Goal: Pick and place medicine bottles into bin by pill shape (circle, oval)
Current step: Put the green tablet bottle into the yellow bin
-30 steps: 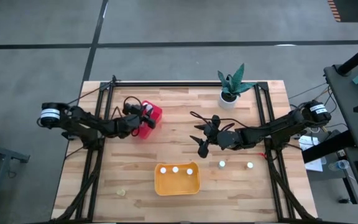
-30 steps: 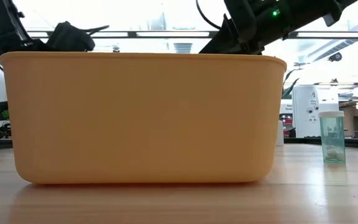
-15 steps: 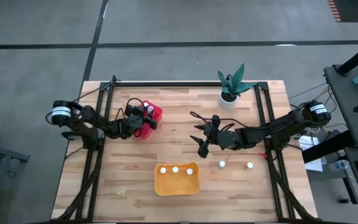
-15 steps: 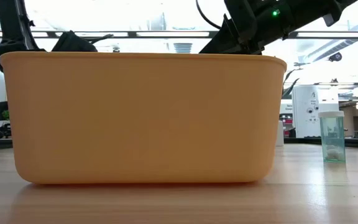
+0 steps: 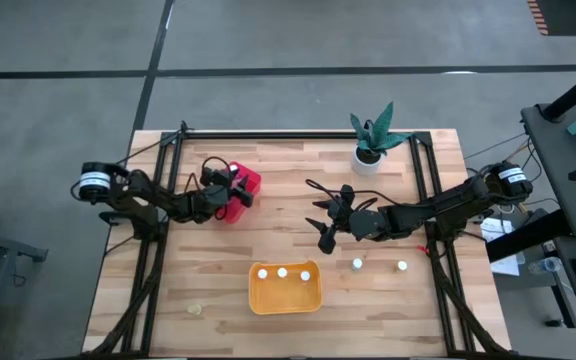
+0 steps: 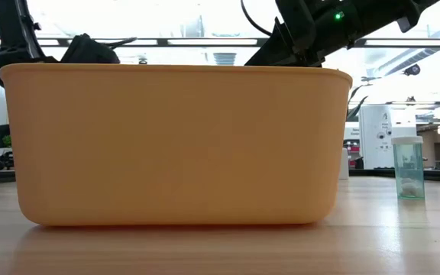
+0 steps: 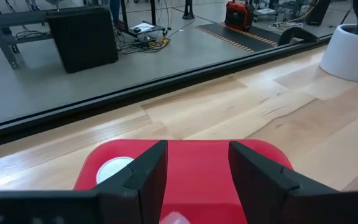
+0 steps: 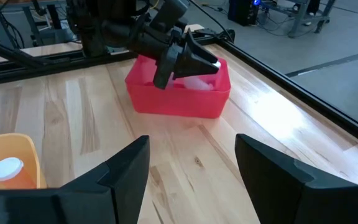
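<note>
Bottles remained on the table while the left gripper, over the red bin, had spread wider, holding nothing. That suggested a bottle was just dropped; the right gripper waited, jaws apart.

Honestly can't read a thing from here, no labels, brands or numbers legible on anything in sight.

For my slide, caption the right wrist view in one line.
Left gripper hangs open over the red bin, a white-capped bottle sits in the yellow bin.
</note>
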`<state>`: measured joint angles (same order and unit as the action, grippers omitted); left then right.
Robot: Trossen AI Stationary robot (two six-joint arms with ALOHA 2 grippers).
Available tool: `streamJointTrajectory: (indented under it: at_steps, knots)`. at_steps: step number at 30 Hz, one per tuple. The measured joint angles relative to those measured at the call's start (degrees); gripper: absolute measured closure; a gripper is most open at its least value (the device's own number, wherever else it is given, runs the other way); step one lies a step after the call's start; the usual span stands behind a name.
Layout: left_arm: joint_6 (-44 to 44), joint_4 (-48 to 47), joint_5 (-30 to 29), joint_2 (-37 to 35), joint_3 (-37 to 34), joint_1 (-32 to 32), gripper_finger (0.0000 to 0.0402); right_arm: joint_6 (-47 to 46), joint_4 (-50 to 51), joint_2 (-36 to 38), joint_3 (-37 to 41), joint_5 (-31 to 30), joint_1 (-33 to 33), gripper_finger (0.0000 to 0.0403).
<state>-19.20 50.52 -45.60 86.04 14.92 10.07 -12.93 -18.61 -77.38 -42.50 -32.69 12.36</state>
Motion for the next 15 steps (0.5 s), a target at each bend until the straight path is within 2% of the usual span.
streamJointTrajectory:
  at_steps: [8,11,15]
  knots:
    - [0.1,0.0,0.3,-2.3,0.0,-0.4,0.0246,0.0,0.1,0.0,0.0,0.0,0.0,0.0177]
    - [2.5,-0.1,2.6,-4.6,0.0,-1.5,0.0246,-0.2,0.4,0.0,0.0,0.1,0.0,0.0177]
    - [6.2,-0.1,4.2,-9.3,0.0,-4.0,0.0246,-1.7,0.9,0.7,0.0,4.1,0.1,0.0177]
